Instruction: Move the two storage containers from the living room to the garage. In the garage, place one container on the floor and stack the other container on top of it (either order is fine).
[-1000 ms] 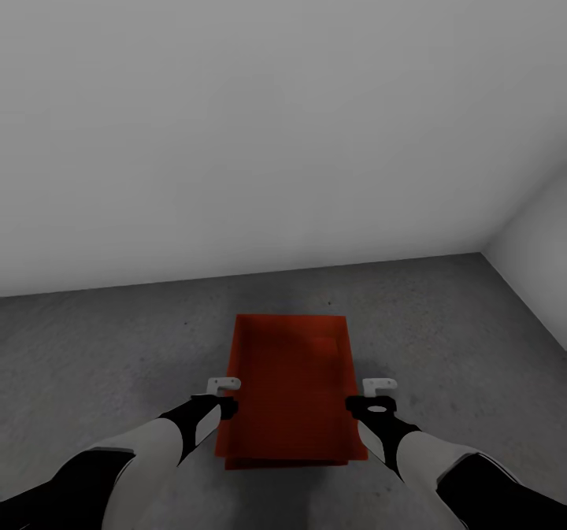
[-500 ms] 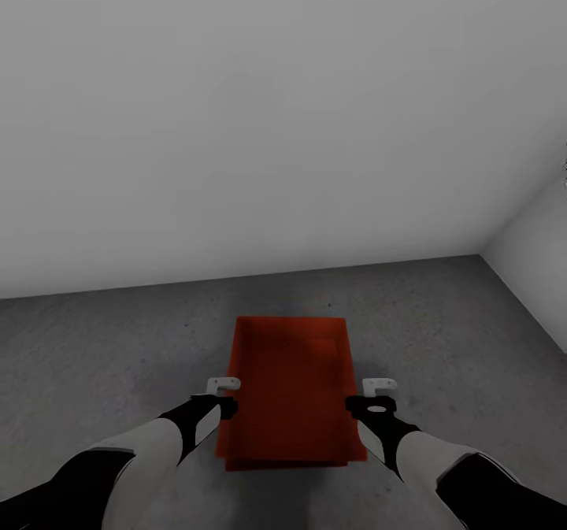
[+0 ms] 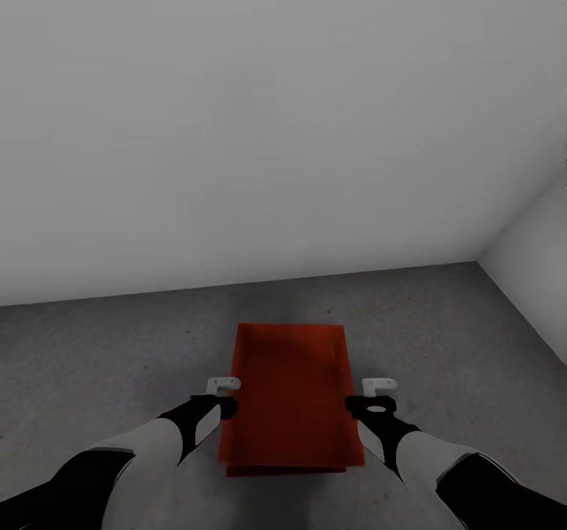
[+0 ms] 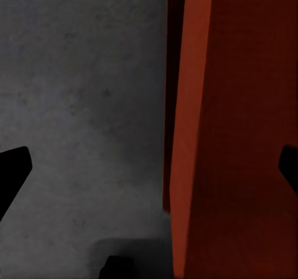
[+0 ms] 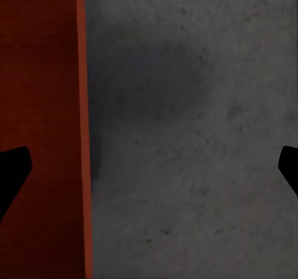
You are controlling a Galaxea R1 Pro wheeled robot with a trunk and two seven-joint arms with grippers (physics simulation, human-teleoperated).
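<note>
An orange-red storage container [image 3: 290, 392] lies on the dark grey concrete floor [image 3: 118, 357] of the garage, close to the white back wall. A second red rim [image 3: 287, 469] peeks out under its near edge, so the two containers look stacked. My left gripper [image 3: 228, 408] hangs open over the container's left wall [image 4: 189, 136], one fingertip above the floor and the other above the ribbed inside. Over the right wall [image 5: 82, 136] my right gripper [image 3: 364, 405] is open in the same way. Neither gripper holds anything.
White walls meet in a corner at the right [image 3: 480, 258]. Bare concrete stretches to both sides of the containers and between them and the back wall.
The whole picture has slid down a little, wall line and container alike, so the camera moved. Both grippers stay open at the container's sides.
</note>
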